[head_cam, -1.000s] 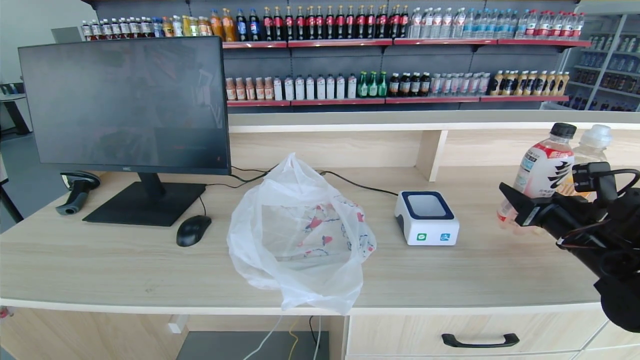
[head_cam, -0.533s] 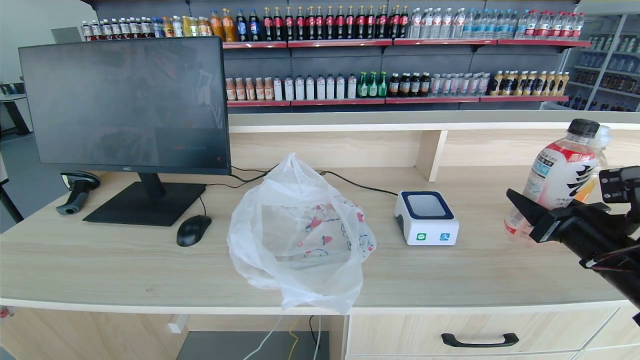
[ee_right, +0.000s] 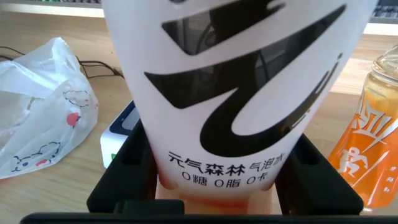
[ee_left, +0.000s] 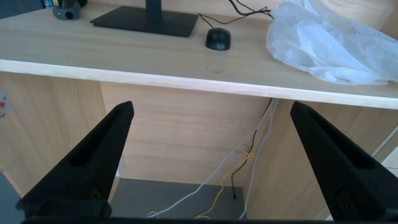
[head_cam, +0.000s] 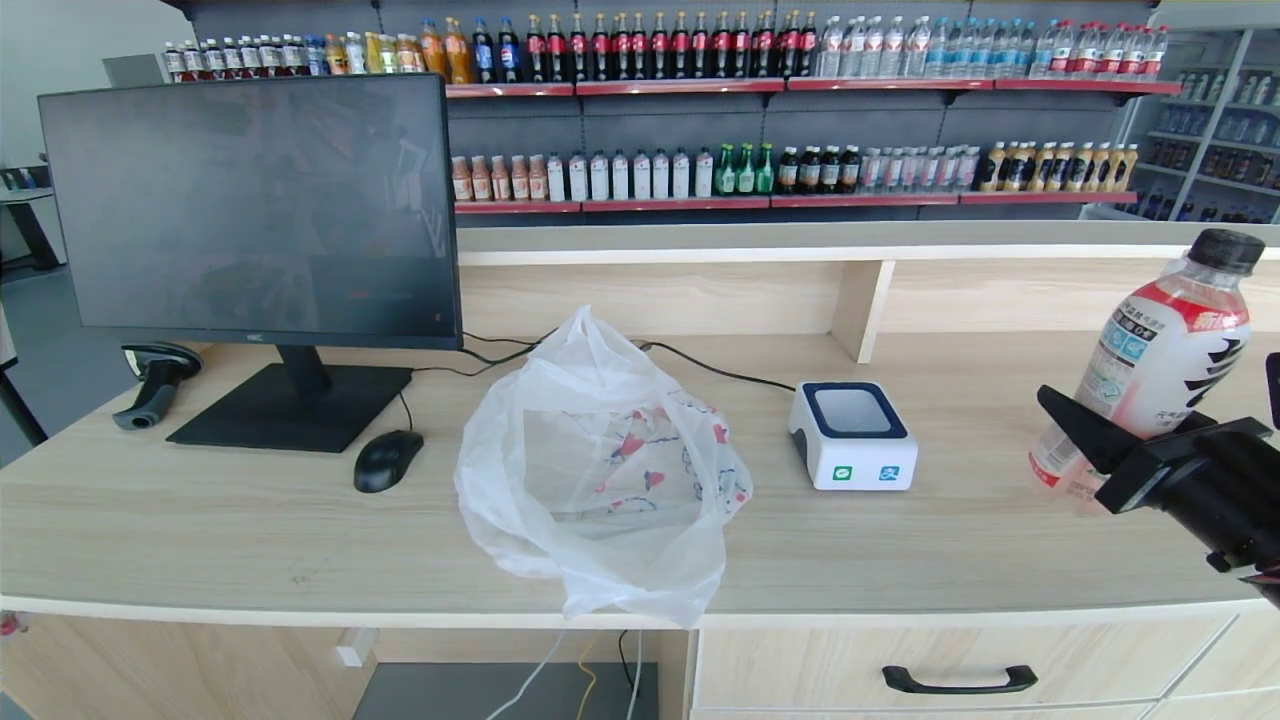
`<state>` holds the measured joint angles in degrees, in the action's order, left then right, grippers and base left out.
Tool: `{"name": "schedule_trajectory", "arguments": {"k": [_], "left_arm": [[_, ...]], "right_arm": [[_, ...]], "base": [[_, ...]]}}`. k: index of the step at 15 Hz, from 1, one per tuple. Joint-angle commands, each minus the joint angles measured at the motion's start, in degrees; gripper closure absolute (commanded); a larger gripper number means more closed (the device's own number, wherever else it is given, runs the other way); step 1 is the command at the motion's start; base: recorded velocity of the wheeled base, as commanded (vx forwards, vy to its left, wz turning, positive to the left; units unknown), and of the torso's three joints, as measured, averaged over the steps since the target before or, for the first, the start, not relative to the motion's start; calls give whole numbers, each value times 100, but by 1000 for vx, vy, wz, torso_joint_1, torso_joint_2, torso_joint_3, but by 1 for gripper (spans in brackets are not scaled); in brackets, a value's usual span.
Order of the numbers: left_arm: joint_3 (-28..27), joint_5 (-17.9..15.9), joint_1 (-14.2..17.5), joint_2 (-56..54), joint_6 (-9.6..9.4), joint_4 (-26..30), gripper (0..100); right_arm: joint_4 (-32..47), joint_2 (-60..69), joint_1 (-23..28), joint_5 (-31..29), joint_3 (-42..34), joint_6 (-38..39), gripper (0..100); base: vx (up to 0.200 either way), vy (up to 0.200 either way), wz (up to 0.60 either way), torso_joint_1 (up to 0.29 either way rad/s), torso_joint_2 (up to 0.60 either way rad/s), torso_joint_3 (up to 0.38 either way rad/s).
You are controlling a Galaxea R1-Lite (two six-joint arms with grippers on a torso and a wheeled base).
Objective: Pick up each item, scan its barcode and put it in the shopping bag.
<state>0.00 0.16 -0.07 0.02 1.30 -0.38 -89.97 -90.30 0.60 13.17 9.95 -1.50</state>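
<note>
Pale wood counter (head_cam: 250,540) runs across the front, w/ a black drawer handle (head_cam: 960,682) under its edge on the right. L gripper (ee_left: 211,112) is held slightly above counter height, in front of the cabinet, jaws spread wide, nothing btwn them; loose cables hang behind it.

R gripper (head_cam: 1100,440) is at the far right over the counter, clamped on the lower body of the drink bottle (head_cam: 1160,350): black cap, white label w/ red and black marks, pinkish liquid. Btl is tilted, cap leaning right and away. Can't tell if its base clears the wood. Wrist cam shows an orange drink bottle (ee_right: 367,149) just beside it.

Shopping bag (head_cam: 600,470), thin white plastic w/ red and blue print, slumps mid-counter, its front hanging over the edge. Barcode scanner (head_cam: 852,436), a white box w/ a dark-rimmed window, sits near the bag on its right, well apart from the held btl.

Left of the bag: black mouse (head_cam: 386,460), then a dark monitor (head_cam: 250,210) on its stand, w/ a handheld scanner (head_cam: 155,385) at the far left. Behind all: shelves (head_cam: 800,90) lined w/ drinks.
</note>
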Motion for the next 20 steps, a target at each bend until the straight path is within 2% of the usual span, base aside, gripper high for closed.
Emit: {"name": "schedule_trajectory", "arguments": {"k": [1, 6, 8, 11, 14, 17, 20], "left_arm": [[0, 2, -1, -2, 1, 3, 0], [0, 2, 7, -2, 1, 3, 0], [0, 2, -1, -2, 1, 3, 0], [0, 11, -1, -2, 1, 3, 0], [0, 2, -1, -2, 1, 3, 0], [0, 11, -1, -2, 1, 3, 0], [0, 2, 7, -2, 1, 3, 0]], "right_arm": [[-3, 205, -7, 2, -125, 1, 100], [-3, 337, -95, 2, -283, 9, 100], [-3, 346, -332, 2, -318, 9, 100], [-3, 320, -983, 2, -380, 132, 100], [-3, 161, -1624, 2, -186, 668, 100], [-3, -6, -2819, 2, 121, 1503, 100], [-3, -6, -3171, 2, 78, 2101, 100]], "base": [[0, 0, 0, 0, 0, 0], [0, 0, 0, 0, 0, 0], [0, 0, 0, 0, 0, 0], [0, 0, 0, 0, 0, 0], [0, 0, 0, 0, 0, 0], [0, 0, 0, 0, 0, 0], [0, 0, 0, 0, 0, 0]]}}
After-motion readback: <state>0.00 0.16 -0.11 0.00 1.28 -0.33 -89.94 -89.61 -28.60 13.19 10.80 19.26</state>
